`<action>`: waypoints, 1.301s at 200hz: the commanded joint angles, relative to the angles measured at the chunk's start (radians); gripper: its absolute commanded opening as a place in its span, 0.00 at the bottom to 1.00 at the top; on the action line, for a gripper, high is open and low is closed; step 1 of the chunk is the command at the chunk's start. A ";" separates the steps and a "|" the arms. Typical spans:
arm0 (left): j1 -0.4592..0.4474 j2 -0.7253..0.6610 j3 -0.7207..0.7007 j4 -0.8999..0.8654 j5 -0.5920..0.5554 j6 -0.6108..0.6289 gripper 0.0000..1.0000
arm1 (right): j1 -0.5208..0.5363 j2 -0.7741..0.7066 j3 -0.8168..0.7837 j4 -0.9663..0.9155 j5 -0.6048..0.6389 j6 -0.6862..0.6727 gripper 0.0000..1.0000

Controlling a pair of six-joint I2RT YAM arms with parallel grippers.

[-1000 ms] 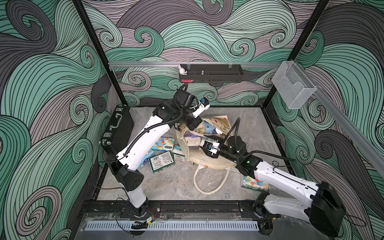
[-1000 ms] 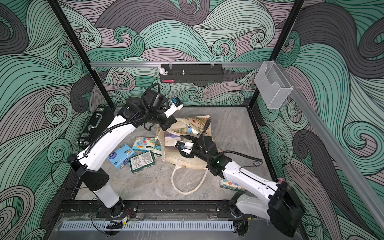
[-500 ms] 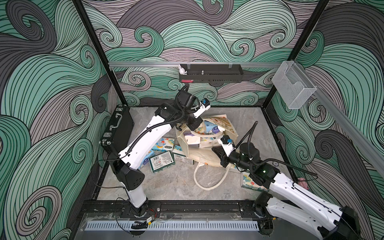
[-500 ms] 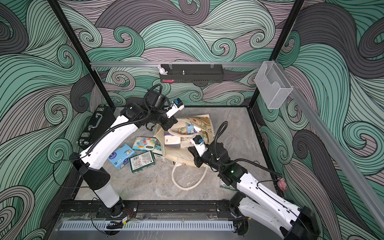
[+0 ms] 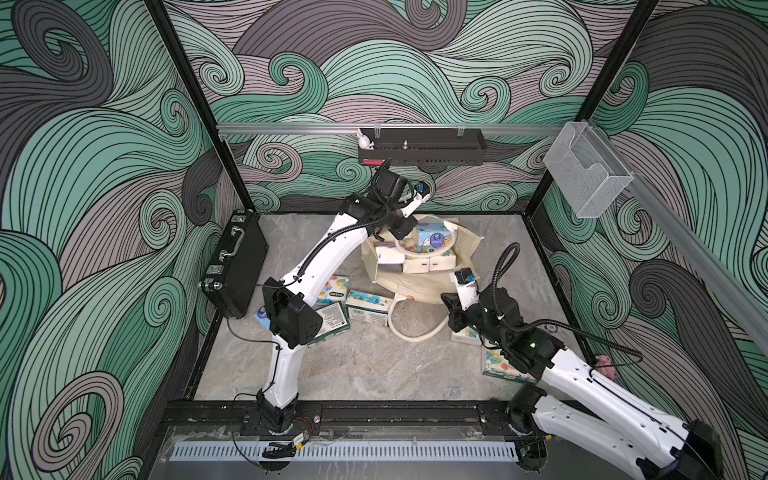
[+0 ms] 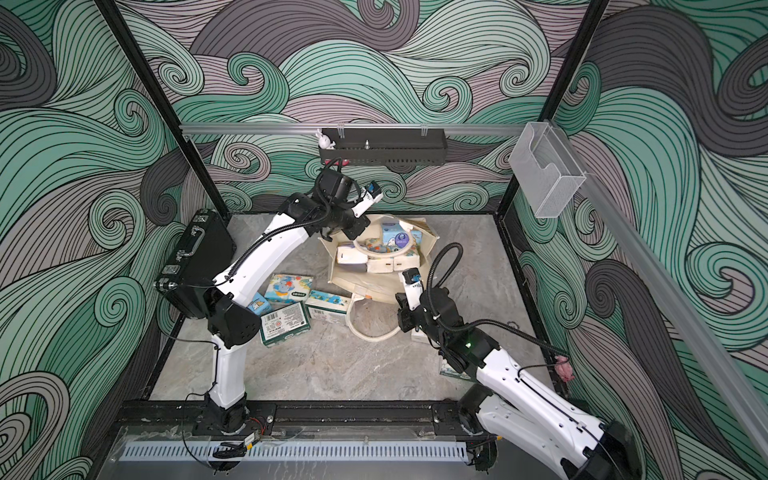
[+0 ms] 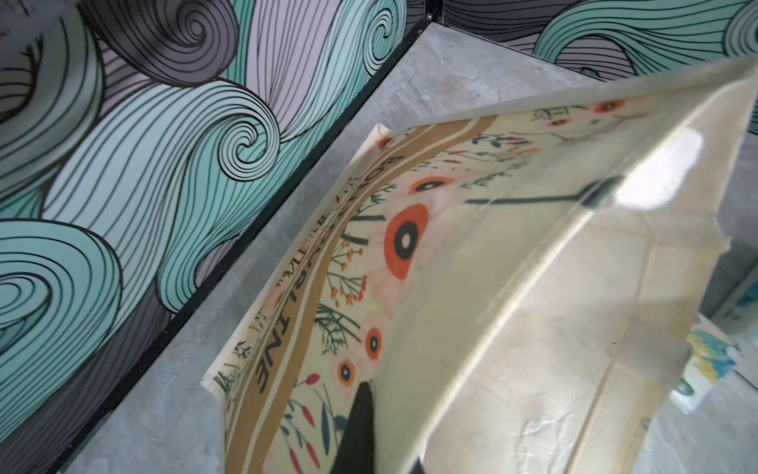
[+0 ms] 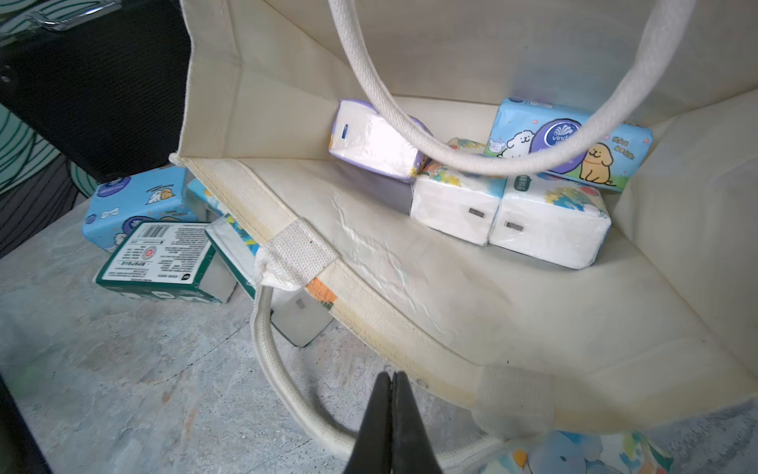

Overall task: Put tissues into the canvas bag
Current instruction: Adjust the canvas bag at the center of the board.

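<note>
Canvas bag (image 8: 410,287) on its side, mouth open, 4 tissue packs inside: purple pack (image 8: 373,143), cartoon-dog pack (image 8: 594,160), 2 white floral packs (image 8: 455,209). L gripper (image 7: 369,418) clamps the bag's printed wall, lifted. R gripper (image 8: 391,394) shut, empty, just outside bag mouth by loop handle (image 8: 279,369). Green pack (image 8: 160,258), blue pack (image 8: 131,201) beside bag; black briefcase (image 5: 237,266) beyond.

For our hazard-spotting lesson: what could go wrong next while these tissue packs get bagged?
1. The left gripper pinches the cream floral-print canvas bag open; a slip would likely drop that flap over the mouth.
2. The shut right gripper is close to the cream rope handle lying outside the bag; snagging it could drag the bag askew.
</note>
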 commanded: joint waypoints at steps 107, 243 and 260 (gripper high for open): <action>0.017 -0.144 0.003 -0.026 0.009 -0.234 0.84 | -0.048 -0.105 0.116 -0.313 0.163 0.206 0.46; 0.097 -1.196 -1.352 0.047 -0.207 -0.899 0.97 | 0.224 -0.002 0.059 -0.229 -0.133 0.326 0.47; 0.125 -1.206 -1.419 0.003 -0.222 -0.982 0.97 | 0.259 0.059 0.049 -0.115 -0.155 0.357 0.47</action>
